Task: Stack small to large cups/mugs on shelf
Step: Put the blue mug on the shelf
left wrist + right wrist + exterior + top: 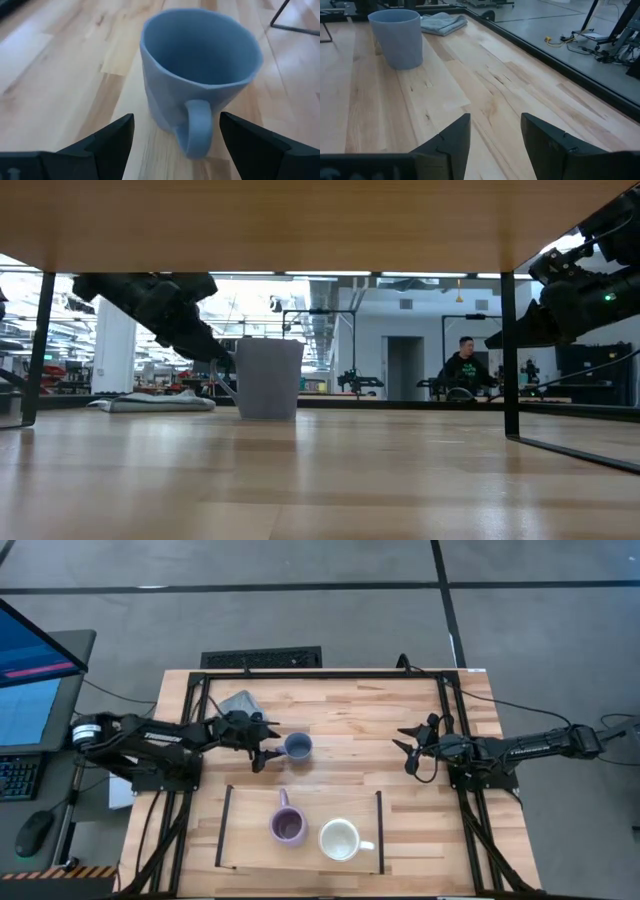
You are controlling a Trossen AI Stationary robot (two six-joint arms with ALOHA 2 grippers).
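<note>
From above, the shelf [300,802] sits at the near edge of the table [340,710], already carrying the lilac mug [287,827] and, just beside it, the wider cream mug [339,839]. I take it the small blue mug [298,746] is left out on the bare table because it is the last one to go up. The left gripper [268,754] is right beside it, fingers apart, with nothing in them, and the mug's handle points toward that gripper. The right gripper [412,748] waits well apart on the other side, fingers spread too. A grey cloth [238,701] lies near the far edge

At table height, under the shelf board, the blue mug [268,377] stands upright on the wood with the left gripper [222,358] coming down just beside it; whether they touch I cannot tell. A person sits far off in the room behind

From the left wrist, the blue mug [200,80] fills the view, its handle [196,127] facing the camera and lying between the two spread fingers [107,145], so the grip looks lined up on the handle side but not made

From the right wrist, the blue mug [396,37] stands well ahead of the open right gripper [495,135], the cloth [442,23] beyond it
</note>
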